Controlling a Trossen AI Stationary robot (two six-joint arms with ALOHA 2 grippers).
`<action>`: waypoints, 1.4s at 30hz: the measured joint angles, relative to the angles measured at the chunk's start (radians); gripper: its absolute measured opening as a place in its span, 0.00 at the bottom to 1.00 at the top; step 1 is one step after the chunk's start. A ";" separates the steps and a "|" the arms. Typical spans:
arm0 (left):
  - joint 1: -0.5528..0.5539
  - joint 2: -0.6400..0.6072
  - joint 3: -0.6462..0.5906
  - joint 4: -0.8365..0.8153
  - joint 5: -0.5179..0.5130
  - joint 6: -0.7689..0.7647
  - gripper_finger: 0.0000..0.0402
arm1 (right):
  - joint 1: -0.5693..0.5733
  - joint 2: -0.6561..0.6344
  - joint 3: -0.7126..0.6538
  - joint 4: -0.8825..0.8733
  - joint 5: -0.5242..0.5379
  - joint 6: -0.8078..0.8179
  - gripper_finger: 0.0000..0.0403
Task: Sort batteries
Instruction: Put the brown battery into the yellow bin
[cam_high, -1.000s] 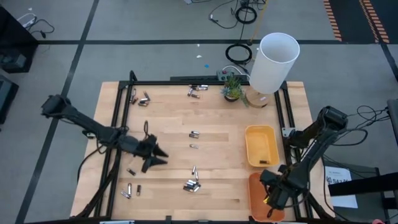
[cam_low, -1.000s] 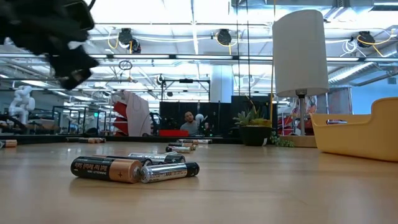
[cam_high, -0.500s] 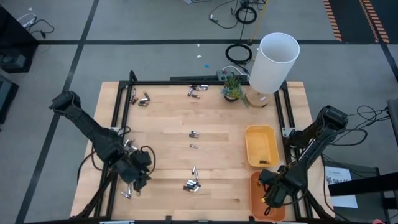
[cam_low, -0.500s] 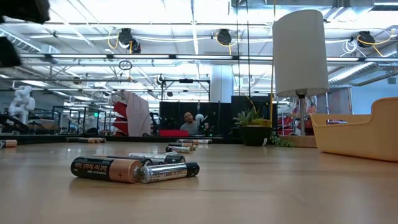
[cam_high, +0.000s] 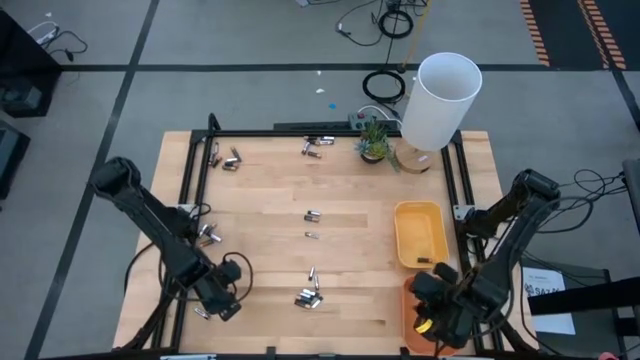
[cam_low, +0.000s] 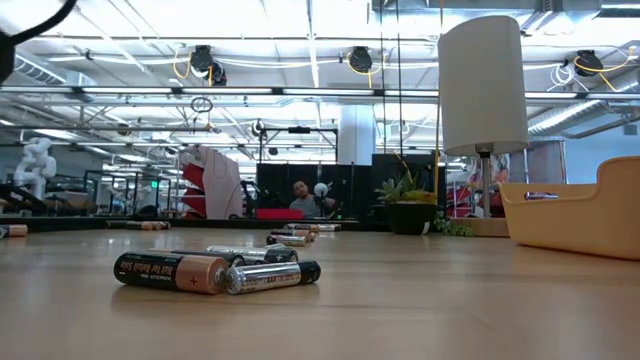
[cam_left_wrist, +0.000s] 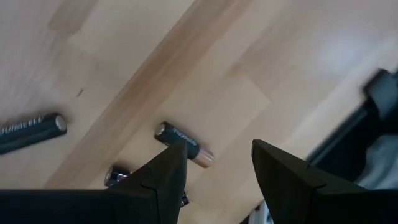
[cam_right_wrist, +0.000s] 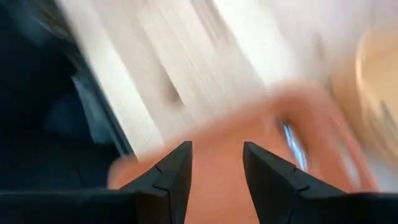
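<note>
The left claw (cam_left_wrist: 214, 165) now hangs low over the near-left corner of the tabletop (cam_high: 350, 200), its fingers spread apart with nothing between them. A second ago it was farther in, near the middle of the left side; it has swung back toward the front edge and come down over the small group of batteries (cam_high: 207, 306) lying there. Its wrist view shows a copper-tipped dark battery (cam_left_wrist: 183, 144) just beyond the fingertips, a second dark one (cam_left_wrist: 31, 130) off to the side and a third partly hidden behind a finger. I judge this to be the approach to the next pick, with no cell grasped yet.

The right claw (cam_high: 432, 322) is over the orange tray (cam_high: 408, 305) at the near-right corner, fingers parted and empty. They were closer together a second ago, so it looks to have just let a battery go into that tray; the blurred wrist view does not show the cell clearly.

The left arm reaches from its base at the left edge, folded at the elbow and angled down toward the front. The right arm bends from its base at the right edge, wrist pitched over the tray.

Other batteries remain loose: a cluster (cam_high: 309, 296) near the front centre, a few mid-table, several along the far edge. The yellow tray (cam_high: 400, 240) sits beyond the orange one.
</note>
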 joint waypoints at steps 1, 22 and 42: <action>-0.006 0.010 0.000 0.000 -0.002 -0.027 0.48 | 0.000 0.000 0.010 0.024 0.081 -0.052 0.33; -0.095 0.162 0.000 0.078 0.003 -0.346 0.48 | -0.052 0.007 0.015 0.257 0.629 -0.655 0.33; -0.021 0.200 0.002 0.060 -0.013 -0.065 0.11 | -0.135 0.008 0.015 0.270 0.691 -0.729 0.33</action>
